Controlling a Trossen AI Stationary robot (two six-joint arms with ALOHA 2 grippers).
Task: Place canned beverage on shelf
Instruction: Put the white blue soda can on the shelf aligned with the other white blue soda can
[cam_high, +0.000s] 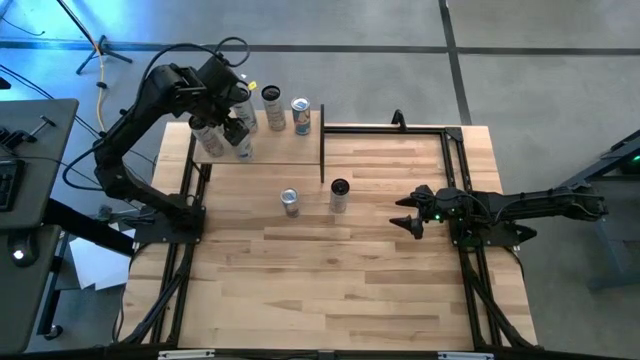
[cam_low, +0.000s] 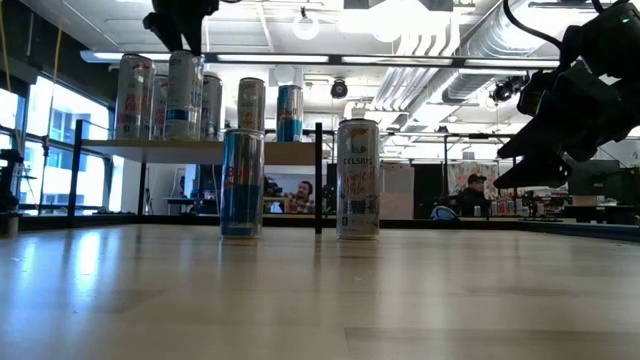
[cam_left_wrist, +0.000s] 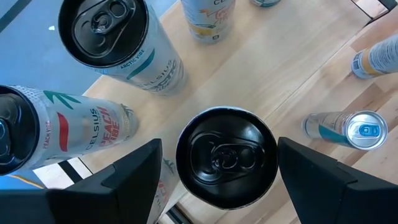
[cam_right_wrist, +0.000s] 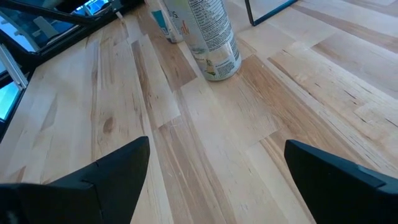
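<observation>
"CELSIUS" on white can (cam_low: 358, 180) on table, right of blue can. Shelf cans: "CELSIUS PEACH VIBE" (cam_left_wrist: 74, 127), "ARCTIC VIBE" (cam_left_wrist: 134, 56).

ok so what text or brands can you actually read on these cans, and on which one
"CELSIUS", "PEACH VIBE": white can with red and green marks, left wrist view.
"ARCTIC VIBE": white can with teal lettering, same view.
"CELSIUS": tall silver can on the plank table, low view.
Blue and silver can: label unreadable.
White can's fine print, right wrist view: too small.
</observation>
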